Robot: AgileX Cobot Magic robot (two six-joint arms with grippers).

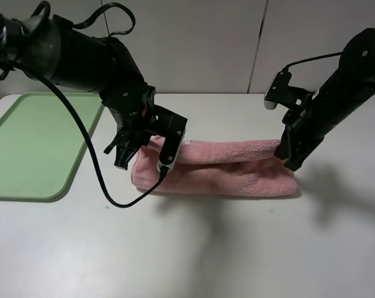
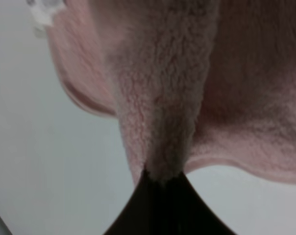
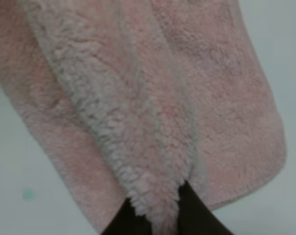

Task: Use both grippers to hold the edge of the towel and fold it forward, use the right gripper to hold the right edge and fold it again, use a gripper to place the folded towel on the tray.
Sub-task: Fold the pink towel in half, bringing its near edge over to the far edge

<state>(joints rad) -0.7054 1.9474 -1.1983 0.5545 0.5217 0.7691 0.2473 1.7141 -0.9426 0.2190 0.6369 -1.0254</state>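
1. The green tray (image 1: 26, 143) lies on the left side of the white counter (image 1: 206, 248), apart from the towel.
2. The left tool (image 1: 126, 154) is just right of the tray, at the towel's left end. Its wrist view shows the jaws (image 2: 160, 178) pinched tight on a bunched ridge of pink cloth, with no gap between them.
3. A black cable (image 1: 107, 192) hangs from the left arm and loops down to the counter just near of the towel's left end.
4. The pink towel (image 1: 231, 177) lies across the middle of the counter as a long band running left to right. Its lower layer rests flat on the counter. The upper layer is lifted, and its edge (image 1: 225, 149) is stretched between the two tools. A small white label (image 2: 42, 14) shows at the left end.
5. The right tool (image 1: 292, 162) is at the towel's right end. Its jaws (image 3: 160, 205) are clamped on a fold of the fluffy cloth, and the flat layer spreads beyond it.
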